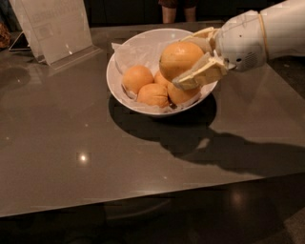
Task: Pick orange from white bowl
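Note:
The white bowl [119, 90] stands on the grey table, lined with white paper. Several smaller oranges lie in it, one at the left [137, 78] and one at the front [152, 95]. My gripper [188, 59] reaches in from the right and is shut on the orange [180, 58], the largest fruit, and holds it lifted above the others over the bowl's right half. One cream finger [198, 75] crosses under the orange's front; the other shows behind it at the top.
A clear acrylic sign holder [55, 26] stands at the table's back left. The table's front edge [143, 200] runs across the lower part of the view. A person's legs [177, 10] show behind the table.

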Controlling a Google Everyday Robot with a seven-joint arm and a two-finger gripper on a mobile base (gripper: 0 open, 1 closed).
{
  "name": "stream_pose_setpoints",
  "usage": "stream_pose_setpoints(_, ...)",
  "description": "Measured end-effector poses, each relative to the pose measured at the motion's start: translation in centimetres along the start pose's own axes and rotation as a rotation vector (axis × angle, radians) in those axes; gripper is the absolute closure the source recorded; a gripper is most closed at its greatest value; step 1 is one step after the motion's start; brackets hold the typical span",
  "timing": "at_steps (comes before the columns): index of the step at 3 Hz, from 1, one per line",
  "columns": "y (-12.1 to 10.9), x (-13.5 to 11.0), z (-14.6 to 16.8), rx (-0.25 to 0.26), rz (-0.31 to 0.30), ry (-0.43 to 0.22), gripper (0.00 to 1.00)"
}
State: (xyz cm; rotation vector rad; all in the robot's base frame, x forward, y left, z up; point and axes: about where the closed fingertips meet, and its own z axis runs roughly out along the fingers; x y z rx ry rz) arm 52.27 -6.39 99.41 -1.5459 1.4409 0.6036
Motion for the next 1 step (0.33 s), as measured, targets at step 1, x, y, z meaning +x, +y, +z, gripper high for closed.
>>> stream_pose_setpoints(1, 0.44, 0.77, -0.46, 0.005, 0.016, 0.007, 1.0)
